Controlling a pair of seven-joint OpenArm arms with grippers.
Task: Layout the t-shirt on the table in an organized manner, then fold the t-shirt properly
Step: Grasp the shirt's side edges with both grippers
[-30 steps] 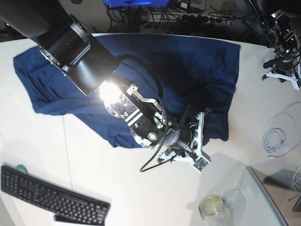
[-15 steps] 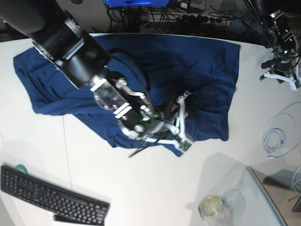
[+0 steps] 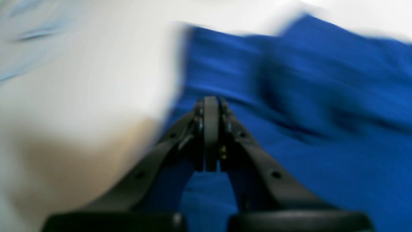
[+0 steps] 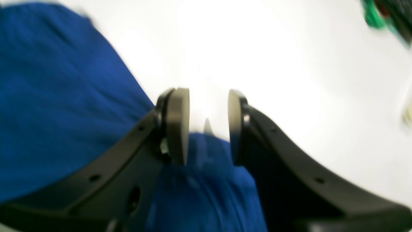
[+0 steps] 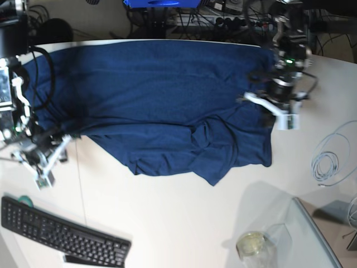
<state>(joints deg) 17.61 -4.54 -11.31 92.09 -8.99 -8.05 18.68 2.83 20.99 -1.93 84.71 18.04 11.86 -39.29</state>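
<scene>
The shirt [image 5: 162, 106] lies spread across the far half of the table [image 5: 167, 223], wide side to side, its near edge bunched into folds and coming to a point toward the table's middle. Its far edge runs along the table's back rim.

Left gripper [image 5: 266, 104]: positioned at the shirt's edge on the base view's right. In the wrist view the jaws are pressed fully together with no cloth between them [image 3: 210, 132]; the shirt [image 3: 305, 112] is beneath and beyond. That view is blurred, so contact with the fabric cannot be confirmed.

Right gripper [image 5: 47, 153]: at the shirt's opposite end, over bare table just off the cloth's corner. Wrist view shows the jaws partly apart [image 4: 208, 125], a gap of bright table between the pads and a fold of shirt [image 4: 64, 106] below them. Nothing appears clamped.

A keyboard [image 5: 61, 234] sits at the near left, a coiled cable [image 5: 329, 162] at right, a glass jar [image 5: 252, 245] near the front.
</scene>
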